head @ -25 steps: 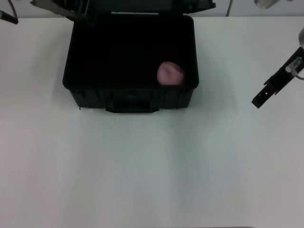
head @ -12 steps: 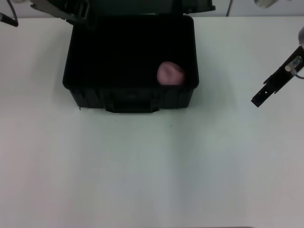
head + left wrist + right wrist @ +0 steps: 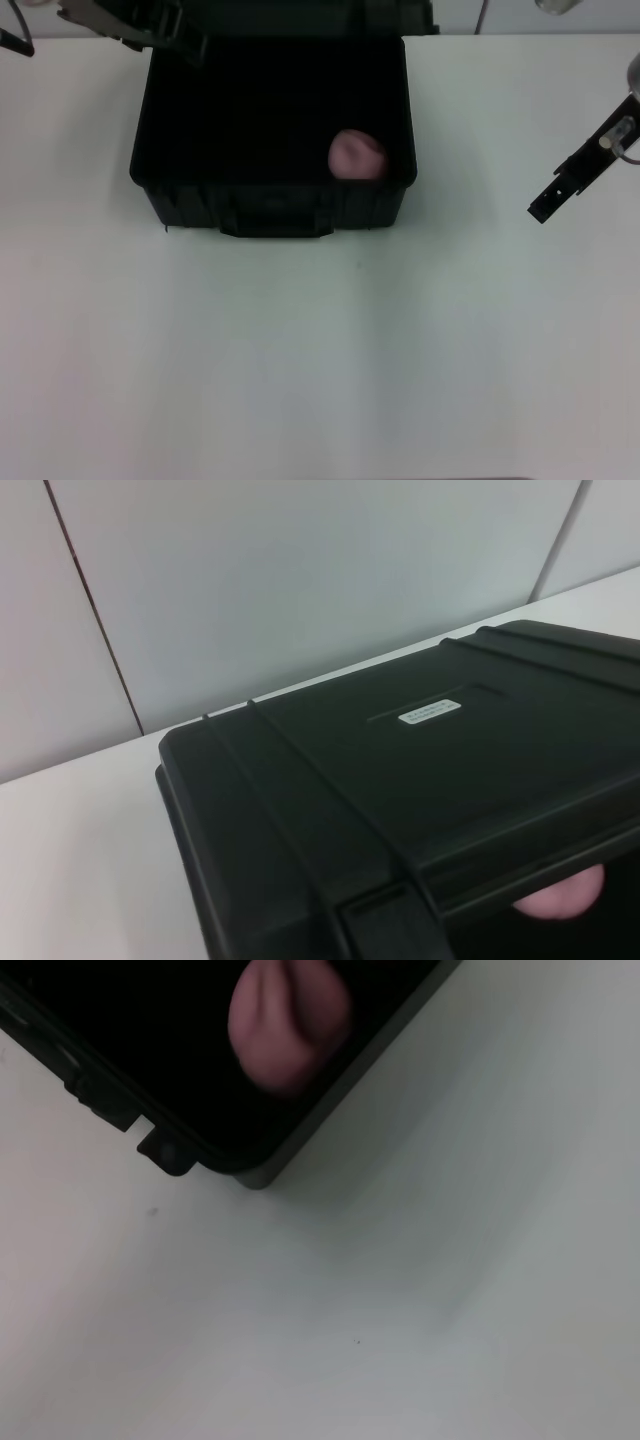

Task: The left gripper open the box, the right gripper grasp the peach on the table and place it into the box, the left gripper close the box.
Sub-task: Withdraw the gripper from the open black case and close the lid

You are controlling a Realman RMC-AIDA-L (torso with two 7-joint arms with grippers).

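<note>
R gripper point(image 3: 545, 205) clear of box point(image 3: 270, 200)

You see a black box point(image 3: 270, 205) with ribbed sides and a small white label point(image 3: 430, 711) on its lid, a dusty-pink peach point(image 3: 357, 156) inside, and a plain white surface point(image 3: 320, 350).

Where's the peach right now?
In the head view the peach lies inside the open black box, in its front right corner, against the front wall.
</note>
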